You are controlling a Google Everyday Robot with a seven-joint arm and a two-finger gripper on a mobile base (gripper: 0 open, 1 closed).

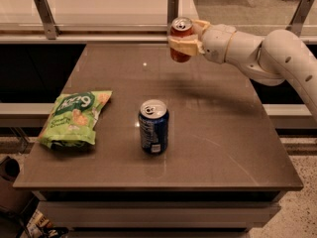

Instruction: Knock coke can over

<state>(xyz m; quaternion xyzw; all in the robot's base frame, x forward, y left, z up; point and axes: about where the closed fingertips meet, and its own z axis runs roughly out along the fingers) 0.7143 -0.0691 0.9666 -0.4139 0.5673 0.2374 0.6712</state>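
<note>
The coke can (180,29), red-orange with a silver top, is upright and held in the air above the far part of the table (223,152). My gripper (185,39) reaches in from the right and is shut on the can, its cream fingers (184,46) wrapped around the can's middle. The white arm extends off the right edge of the view.
A dark blue can (153,127) stands upright near the table's middle. A green snack bag (75,117) lies at the left. A glass railing with metal posts (45,17) runs behind the table's far edge.
</note>
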